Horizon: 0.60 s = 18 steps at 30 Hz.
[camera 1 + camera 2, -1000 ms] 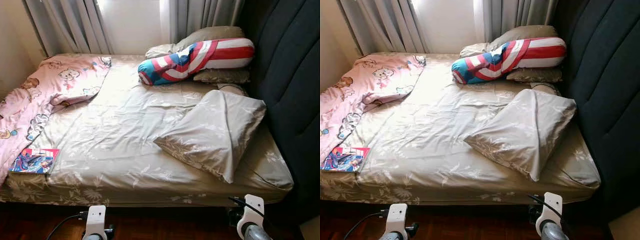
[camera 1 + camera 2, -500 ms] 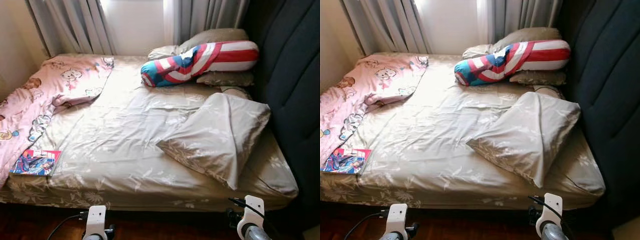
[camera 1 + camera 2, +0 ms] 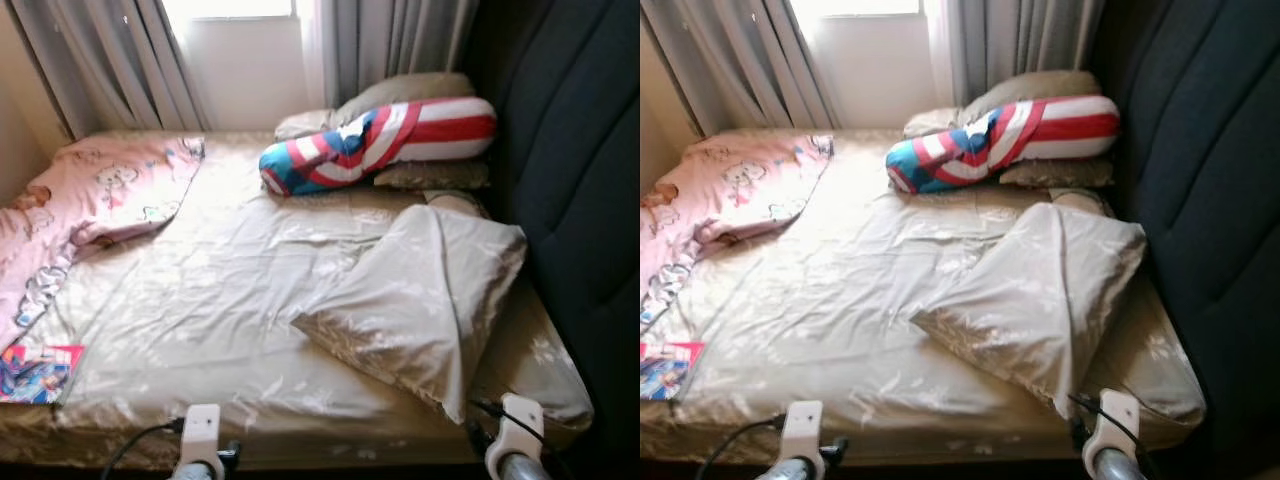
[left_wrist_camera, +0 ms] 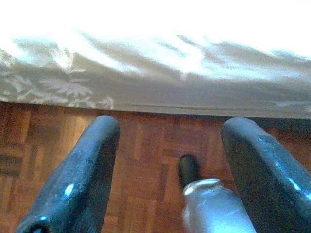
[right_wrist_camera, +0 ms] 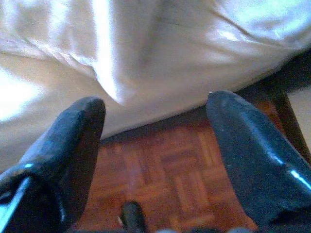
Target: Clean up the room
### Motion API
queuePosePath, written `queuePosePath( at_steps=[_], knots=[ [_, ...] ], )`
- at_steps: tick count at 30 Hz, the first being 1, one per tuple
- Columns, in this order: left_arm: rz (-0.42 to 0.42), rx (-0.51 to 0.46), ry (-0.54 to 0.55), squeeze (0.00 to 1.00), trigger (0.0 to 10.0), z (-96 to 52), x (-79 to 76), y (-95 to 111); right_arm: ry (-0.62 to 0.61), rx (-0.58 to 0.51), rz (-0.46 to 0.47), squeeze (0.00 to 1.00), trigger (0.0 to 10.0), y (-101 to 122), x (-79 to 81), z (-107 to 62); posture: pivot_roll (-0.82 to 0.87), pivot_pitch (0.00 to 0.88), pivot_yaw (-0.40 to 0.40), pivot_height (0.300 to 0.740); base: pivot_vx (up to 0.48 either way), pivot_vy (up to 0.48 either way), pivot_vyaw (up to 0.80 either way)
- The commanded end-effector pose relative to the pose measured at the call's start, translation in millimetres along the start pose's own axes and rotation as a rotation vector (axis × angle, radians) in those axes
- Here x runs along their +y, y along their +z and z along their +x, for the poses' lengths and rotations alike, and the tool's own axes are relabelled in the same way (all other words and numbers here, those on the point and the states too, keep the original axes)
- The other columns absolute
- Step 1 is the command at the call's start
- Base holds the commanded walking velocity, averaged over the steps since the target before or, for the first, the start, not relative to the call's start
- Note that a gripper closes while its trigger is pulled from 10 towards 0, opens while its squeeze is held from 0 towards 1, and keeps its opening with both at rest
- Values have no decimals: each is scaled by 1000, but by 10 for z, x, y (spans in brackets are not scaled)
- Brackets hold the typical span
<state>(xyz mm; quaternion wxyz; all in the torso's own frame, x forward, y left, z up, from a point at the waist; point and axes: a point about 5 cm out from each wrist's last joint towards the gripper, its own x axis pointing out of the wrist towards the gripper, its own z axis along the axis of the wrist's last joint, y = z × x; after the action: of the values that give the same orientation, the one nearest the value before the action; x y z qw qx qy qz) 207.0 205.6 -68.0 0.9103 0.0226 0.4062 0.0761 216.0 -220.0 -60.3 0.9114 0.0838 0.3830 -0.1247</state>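
A beige floral pillow lies askew on the right half of the bed. At the head end, a red, white and blue bolster rests against more beige pillows. A pink cartoon blanket is bunched along the bed's left side. A colourful magazine lies flat at the near left corner. Both arms hang low at the bed's near edge. My left gripper is open over the parquet floor. My right gripper is open above the bed's near edge, holding nothing.
A tall dark padded headboard runs along the right side of the bed. Grey curtains and a bright window stand behind the bed. The parquet floor runs under the bed's edge, and a silver part of my body shows above it.
The camera has moved closer to the bed and turned a little right, so the magazine now sits at the left edge. Nothing on the bed has moved.
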Motion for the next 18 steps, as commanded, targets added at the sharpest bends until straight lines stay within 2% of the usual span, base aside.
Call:
queuePosePath(
  at_steps=[1, 6, 12, 18],
  knots=[
    [-4, 1, 4, 0, 10000, 3, -4, 7, 8, -15, 2, 0, 10000, 26, 9, 3, -145, 0, -13, 740, 311, 0, 0],
    [-10, -15, 6, 0, 10000, 2, 0, 23, 18, -42, 10, 0, 10000, 50, 19, 3, -148, 0, -10, 740, 112, 0, 0],
    [-57, -84, 11, 0, 10000, -4, 6, 77, 75, -130, -38, 0, 10000, 145, 56, -4, -148, 0, -6, 740, 0, 0, 0],
    [-115, -167, 6, 0, 10000, -15, 14, 152, 98, -219, 12, 0, 10000, 220, 83, -19, -149, 0, -1, 740, 0, 0, 0]
  ],
)
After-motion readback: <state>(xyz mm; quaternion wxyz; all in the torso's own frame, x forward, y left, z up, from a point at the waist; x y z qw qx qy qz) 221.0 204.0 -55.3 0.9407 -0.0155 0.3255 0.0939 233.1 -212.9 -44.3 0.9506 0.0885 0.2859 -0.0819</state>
